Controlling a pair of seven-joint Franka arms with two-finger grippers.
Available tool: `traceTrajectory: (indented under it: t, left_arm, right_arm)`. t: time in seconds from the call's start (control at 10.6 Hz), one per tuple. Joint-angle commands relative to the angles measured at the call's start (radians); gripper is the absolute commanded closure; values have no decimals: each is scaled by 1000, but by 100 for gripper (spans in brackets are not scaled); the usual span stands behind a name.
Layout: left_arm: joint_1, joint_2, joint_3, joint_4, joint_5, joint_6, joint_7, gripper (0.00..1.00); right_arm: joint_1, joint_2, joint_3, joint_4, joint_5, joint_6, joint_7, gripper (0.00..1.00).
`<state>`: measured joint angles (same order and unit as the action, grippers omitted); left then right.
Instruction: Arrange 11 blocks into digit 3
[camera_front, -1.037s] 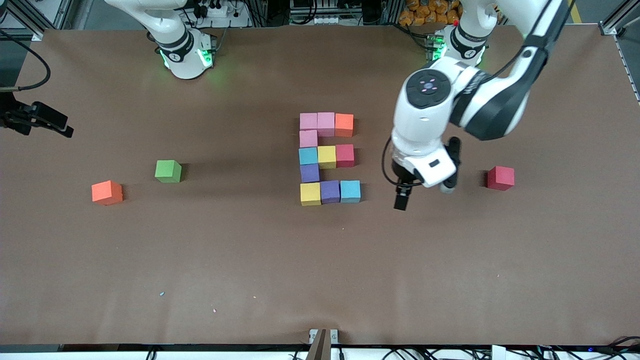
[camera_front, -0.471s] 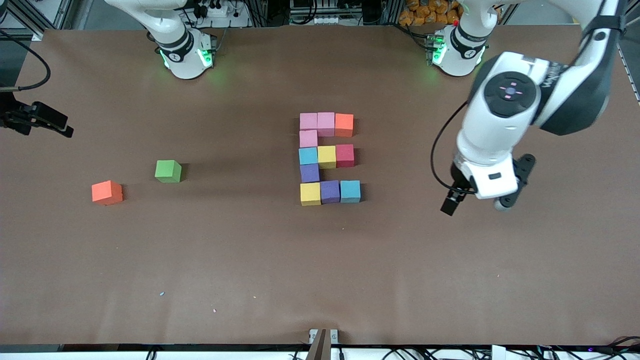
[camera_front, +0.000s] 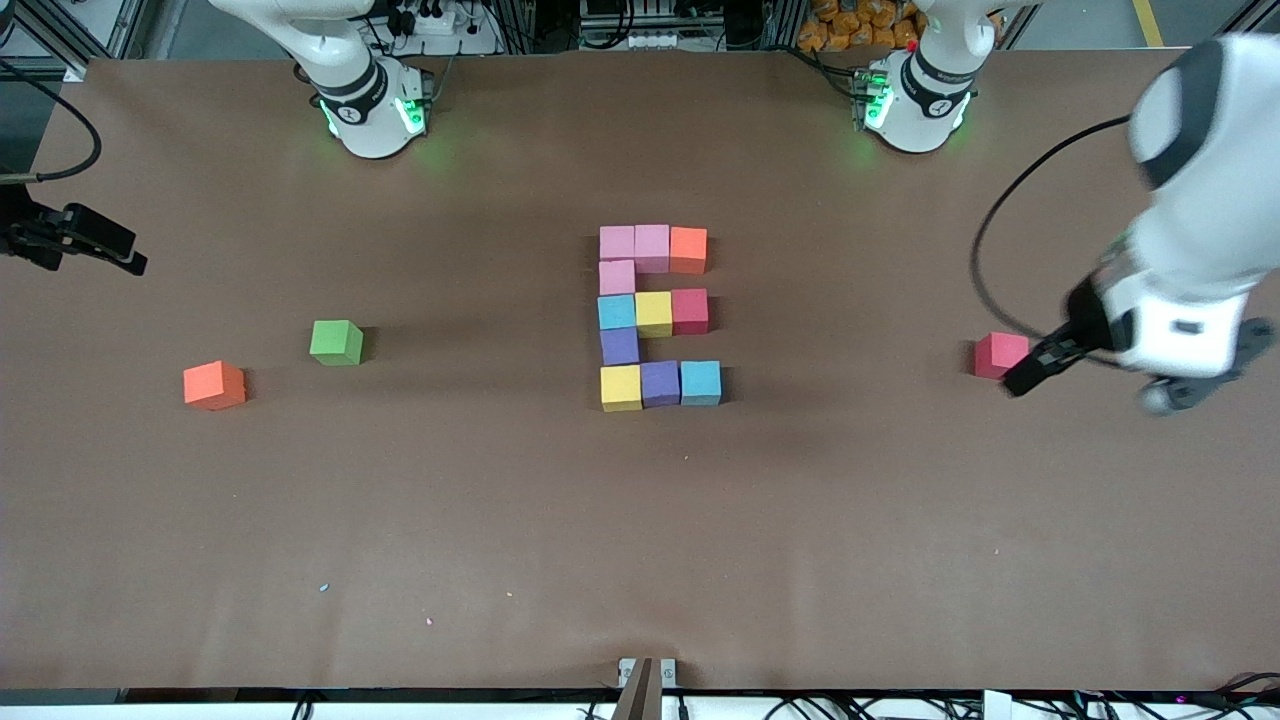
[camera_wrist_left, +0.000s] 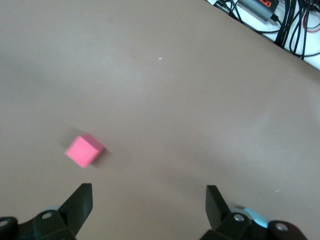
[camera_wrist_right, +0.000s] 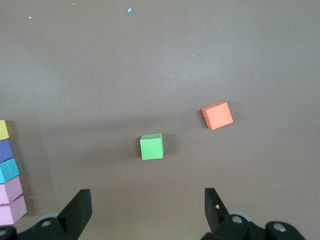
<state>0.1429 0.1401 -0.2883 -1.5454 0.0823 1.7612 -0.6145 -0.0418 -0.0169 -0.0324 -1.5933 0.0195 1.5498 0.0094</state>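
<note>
The left gripper (camera_wrist_left: 149, 200) hangs with fingers spread wide and empty over bare table at the left arm's end, beside a loose red foam cube (camera_front: 1000, 354). The right gripper (camera_wrist_right: 148, 207), likewise agape, waits above the green foam cube (camera_wrist_right: 151, 146). The digit 3 (camera_front: 655, 316), a blocky figure of multicoloured foam cubes, lies mid-table, its long axis running toward the front camera.

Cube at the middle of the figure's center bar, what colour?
Yellow cube, clearest in the front view.

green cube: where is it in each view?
Front view: green cube on the table toward the right arm's end, beside the loose orange cube.
Left wrist view: not in it.
Right wrist view: mid-frame, above the open right gripper.
Shared landmark: the loose orange cube.
</note>
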Motion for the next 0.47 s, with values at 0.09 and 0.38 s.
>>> traceTrajectory:
  t: [0.09,0.38]
  left_arm:
    - [-3,-102,107,-27,-38,-100,362,0]
    - [-16,-135,124,-27,-61,-161,369,0]
  right_arm:
    - [-10,-14,8,-16,0,9,1,0]
    - [-10,-14,8,-16,2,9,1,0]
